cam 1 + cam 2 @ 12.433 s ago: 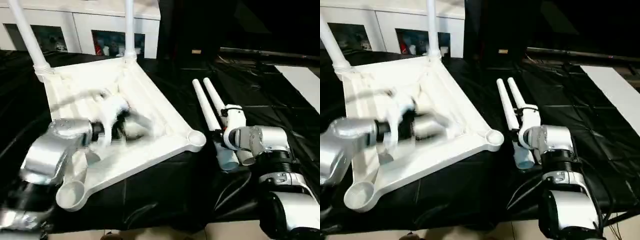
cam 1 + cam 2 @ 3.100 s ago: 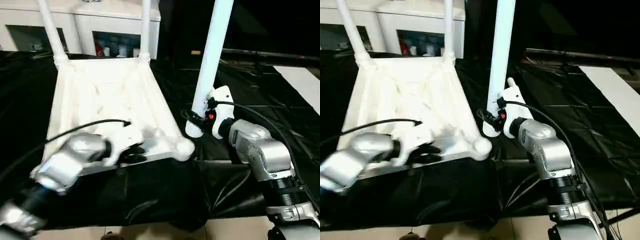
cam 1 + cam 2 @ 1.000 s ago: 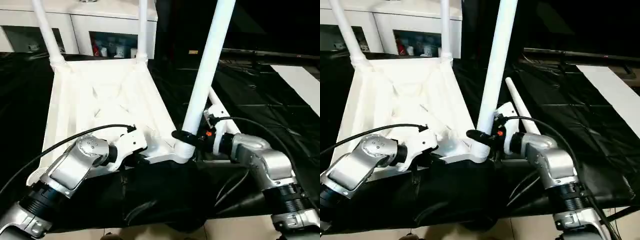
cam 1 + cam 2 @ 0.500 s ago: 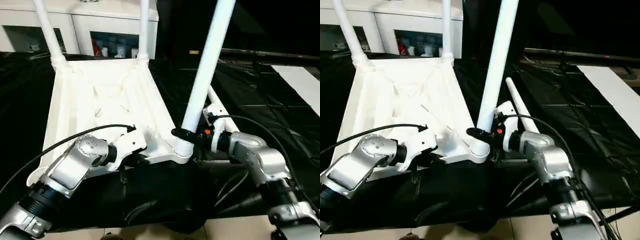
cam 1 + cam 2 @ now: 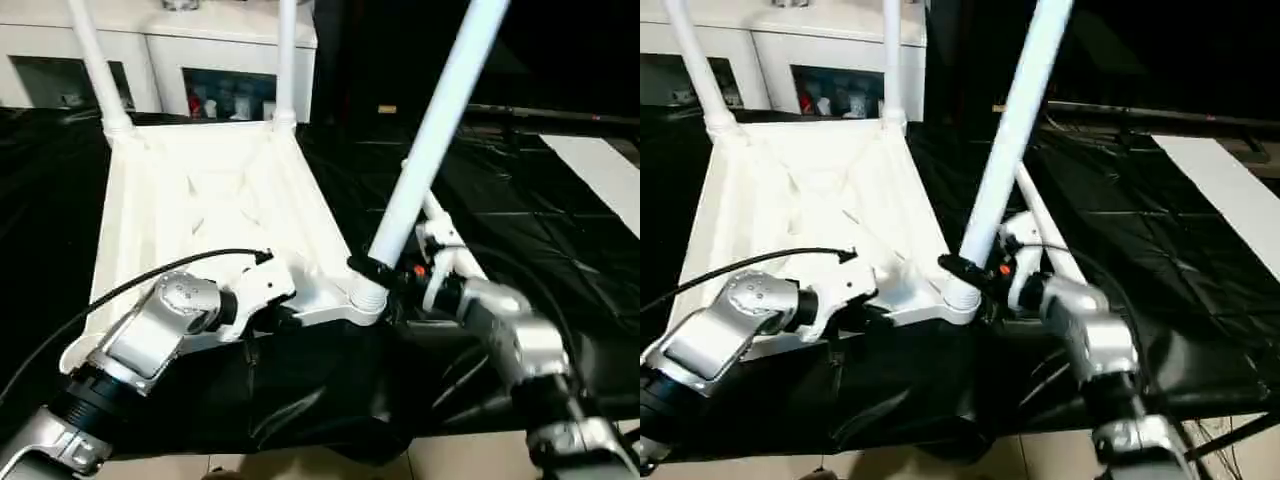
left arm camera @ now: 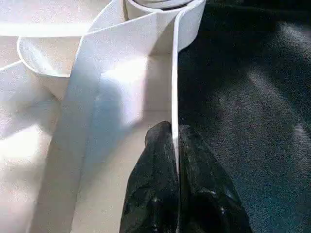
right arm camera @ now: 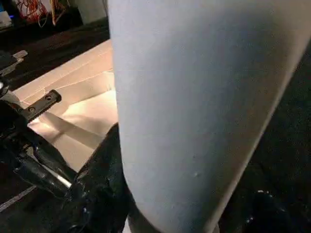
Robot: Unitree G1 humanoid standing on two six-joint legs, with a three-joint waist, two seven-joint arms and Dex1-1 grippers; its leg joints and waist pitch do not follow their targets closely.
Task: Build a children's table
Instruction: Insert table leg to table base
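Lying upside down on the black sheet (image 5: pixel 560 230), your tabletop (image 5: pixel 200 200) has two far sockets each holding an upright leg (image 5: pixel 285 60). At the near right socket (image 5: pixel 365 300), a third leg (image 5: pixel 430 140) leans right, its foot in or on the socket, right gripper (image 5: pixel 385 275) pinching it low down. A fourth leg (image 5: pixel 1045 235) lies beside. Left wrist view adds: left gripper (image 6: pixel 174 145) pressed tight on the thin rim (image 6: pixel 175 97).

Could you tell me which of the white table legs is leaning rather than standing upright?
The leg in the right claw, at the tabletop's near right corner, tilts right. The two far-corner legs stand nearly straight.
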